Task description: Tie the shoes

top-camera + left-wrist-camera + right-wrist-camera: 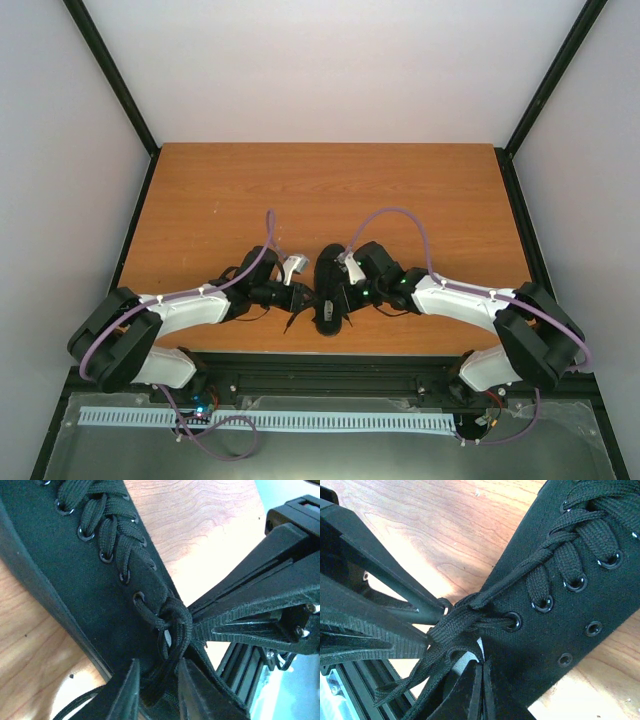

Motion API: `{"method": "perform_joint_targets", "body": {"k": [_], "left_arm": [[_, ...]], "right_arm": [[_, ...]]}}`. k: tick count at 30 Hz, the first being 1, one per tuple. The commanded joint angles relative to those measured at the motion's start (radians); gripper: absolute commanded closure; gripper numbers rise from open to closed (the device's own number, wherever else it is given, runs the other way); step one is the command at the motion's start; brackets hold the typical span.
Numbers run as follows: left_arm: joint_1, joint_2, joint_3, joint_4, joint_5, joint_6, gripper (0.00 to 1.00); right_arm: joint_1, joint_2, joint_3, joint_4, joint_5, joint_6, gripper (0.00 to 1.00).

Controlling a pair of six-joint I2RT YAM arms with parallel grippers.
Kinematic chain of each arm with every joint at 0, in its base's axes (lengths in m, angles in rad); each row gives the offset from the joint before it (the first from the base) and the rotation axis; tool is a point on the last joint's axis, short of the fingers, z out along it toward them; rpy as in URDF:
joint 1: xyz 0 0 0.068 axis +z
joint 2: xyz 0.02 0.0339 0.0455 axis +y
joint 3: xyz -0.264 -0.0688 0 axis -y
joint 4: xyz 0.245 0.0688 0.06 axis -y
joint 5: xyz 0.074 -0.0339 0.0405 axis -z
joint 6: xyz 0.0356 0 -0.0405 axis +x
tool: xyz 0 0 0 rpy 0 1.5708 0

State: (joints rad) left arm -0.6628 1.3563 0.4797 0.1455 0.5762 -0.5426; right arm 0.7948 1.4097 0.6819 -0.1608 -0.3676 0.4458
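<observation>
The black shoe (327, 265) lies near the table's front edge, between my two grippers. In the left wrist view its upper (65, 575) fills the left side, with the laces crossed into a knot (172, 625) at the top eyelets. My left gripper (159, 675) is closing around a doubled lace loop (162, 680), with space left between its fingers. My right gripper (481, 666) is shut at the shoe's collar, beside the top eyelet (512, 622), with a lace (447, 630) curling into its tips. In the top view the left gripper (305, 297) and right gripper (340, 290) meet at the shoe.
The wooden table (330, 190) stretches away behind the shoe. A black rail (330, 365) runs along the front edge just below the grippers. Loose lace ends (290, 322) trail left of the shoe towards that edge. Grey walls close in both sides.
</observation>
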Motion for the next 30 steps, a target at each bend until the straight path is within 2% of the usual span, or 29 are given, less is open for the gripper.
{"method": "perform_joint_targets", "body": {"k": [1,5,10,30], "left_arm": [[0.006,-0.016,0.0,0.046,0.009,0.014,0.81],[0.006,-0.028,-0.005,0.046,-0.011,0.008,0.91],[0.006,-0.067,-0.019,0.05,-0.037,0.001,0.99],[0.007,-0.095,-0.03,0.055,-0.035,-0.005,0.99]], "right_arm": [[0.011,0.008,0.021,0.005,-0.001,-0.005,0.97],[0.011,0.002,0.029,-0.006,-0.001,-0.008,0.97],[0.016,-0.001,0.045,-0.014,-0.001,-0.014,0.97],[0.031,0.089,0.089,0.07,0.003,-0.004,0.97]]}}
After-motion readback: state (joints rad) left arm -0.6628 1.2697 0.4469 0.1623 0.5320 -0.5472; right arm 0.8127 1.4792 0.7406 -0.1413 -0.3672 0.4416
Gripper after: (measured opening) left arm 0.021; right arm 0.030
